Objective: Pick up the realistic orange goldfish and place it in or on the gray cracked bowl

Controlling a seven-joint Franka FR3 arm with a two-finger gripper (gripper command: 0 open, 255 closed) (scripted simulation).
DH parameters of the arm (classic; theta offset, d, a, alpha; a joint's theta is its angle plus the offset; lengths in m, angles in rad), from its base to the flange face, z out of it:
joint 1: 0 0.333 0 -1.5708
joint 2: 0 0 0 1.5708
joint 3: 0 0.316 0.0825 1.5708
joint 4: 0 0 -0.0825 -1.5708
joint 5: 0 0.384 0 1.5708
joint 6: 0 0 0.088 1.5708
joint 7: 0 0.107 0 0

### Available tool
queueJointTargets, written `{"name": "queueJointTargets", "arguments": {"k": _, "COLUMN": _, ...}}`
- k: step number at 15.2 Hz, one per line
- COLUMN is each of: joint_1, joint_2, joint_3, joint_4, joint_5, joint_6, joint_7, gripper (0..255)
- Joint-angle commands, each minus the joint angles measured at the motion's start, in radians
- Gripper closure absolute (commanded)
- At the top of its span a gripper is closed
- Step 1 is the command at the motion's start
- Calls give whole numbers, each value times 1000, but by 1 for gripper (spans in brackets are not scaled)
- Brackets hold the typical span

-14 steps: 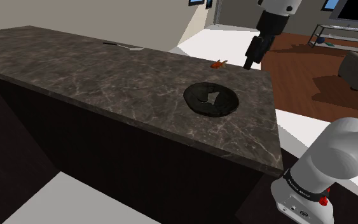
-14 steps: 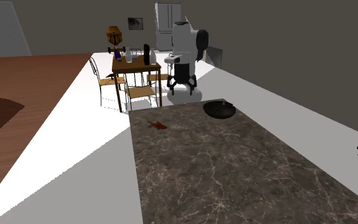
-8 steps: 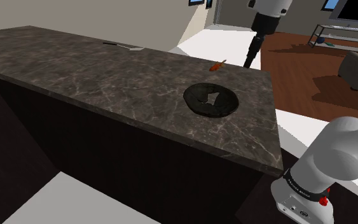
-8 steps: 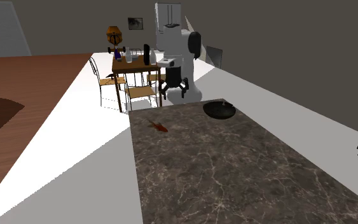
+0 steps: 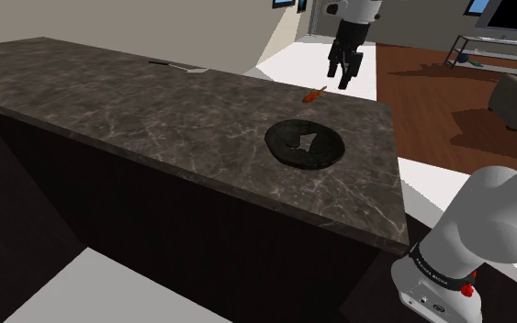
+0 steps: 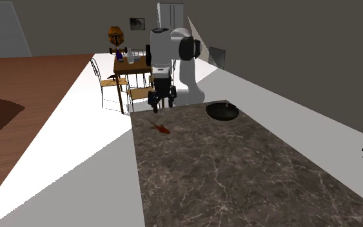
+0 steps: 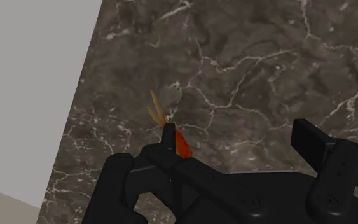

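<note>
One strip of small pale writing runs along the dark band (image 5: 438,269) low on the arm (image 5: 495,220) in the shoulder view, too small to read. Since half a second ago the hand (image 5: 341,81) has swung toward the shoulder view's left, from out past the bench's (image 5: 155,101) far corner to a spot above and just beyond the goldfish (image 5: 313,93); in the second exterior view it (image 6: 162,105) has likewise gone left and lower, and now hangs over the bench's far edge; the goldfish and the bowl (image 5: 279,138) lie where they lay then.

The hand's two fingers (image 7: 168,137) stand spread wide, gripping nothing; in the wrist view the orange goldfish (image 7: 182,145) lies on the dark, pale-veined bench (image 7: 266,63) close to its edge, inside the gap but hard by one finger, whose tip hides part of the body; its pale tail points away from the hand; whether that finger touches it cannot be told. In the second exterior view the goldfish (image 6: 160,127) lies on the bench on the camera's side of the hand, near the bench's left edge; the bowl (image 6: 222,111), dark with a jagged pale patch inside, sits well apart from the fish, toward that view's right.
</note>
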Motion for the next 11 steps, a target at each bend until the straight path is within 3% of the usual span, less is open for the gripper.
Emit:
{"name": "queueJointTargets", "arguments": {"k": 1, "joint_1": 26, "joint_2": 78, "joint_3": -27, "joint_4": 61, "joint_5": 0, "joint_6": 14, "joint_7": -164, "gripper": 0}}
{"name": "queueJointTargets", "arguments": {"k": 4, "joint_1": 56, "joint_2": 197, "joint_3": -50, "joint_4": 166, "joint_5": 11, "joint_6": 22, "joint_7": -377, "gripper": 0}}
{"name": "queueJointTargets", "arguments": {"k": 11, "joint_1": 52, "joint_2": 196, "joint_3": -50, "joint_4": 71, "joint_5": 10, "joint_6": 116, "joint_7": -377, "gripper": 0}}
